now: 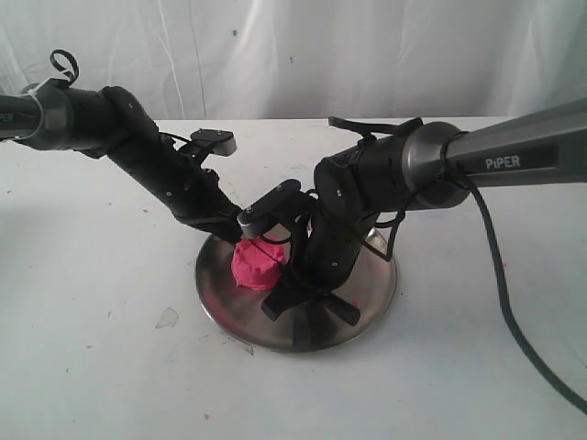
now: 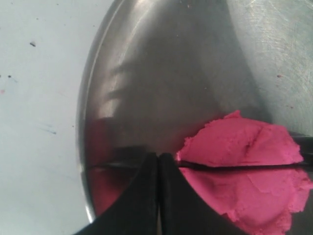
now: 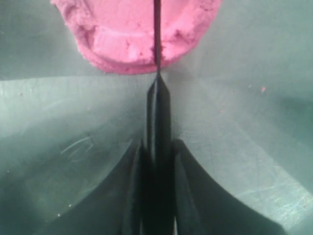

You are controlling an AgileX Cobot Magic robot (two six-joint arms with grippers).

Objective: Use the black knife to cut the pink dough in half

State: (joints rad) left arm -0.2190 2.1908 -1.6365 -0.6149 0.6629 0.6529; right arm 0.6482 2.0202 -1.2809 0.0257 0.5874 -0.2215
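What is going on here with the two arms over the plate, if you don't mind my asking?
The right gripper is clamped on the handle of the black knife, whose blade sits sunk across the middle of the pink dough on the steel plate. The left gripper, fingers shut, has its tips right at the blade beside the dough, apparently pressing it down. Whether the cut goes all the way through cannot be told.

The pink dough point(image 3: 122, 39) has the black knife point(image 3: 157, 112) blade reaching out past it.
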